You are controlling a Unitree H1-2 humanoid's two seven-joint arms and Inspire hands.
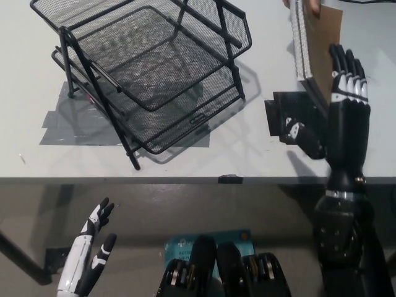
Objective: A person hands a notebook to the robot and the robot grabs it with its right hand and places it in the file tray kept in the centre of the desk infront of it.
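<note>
Right hand (pixel 342 105) open, fingers spread, against brown-covered spiral notebook (pixel 315 46) at 1 o'clock. Black wire-mesh file tray (pixel 154 74) at 11 on white counter (pixel 247 148). Left hand (pixel 91 247) open at 7.

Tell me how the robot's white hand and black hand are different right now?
The white left hand hangs low beside the desk, near nothing; the black right hand is raised over the desk, right at the brown spiral notebook a person holds out. The white hand looks smaller in the picture. Both have their fingers spread open, holding nothing.
</note>
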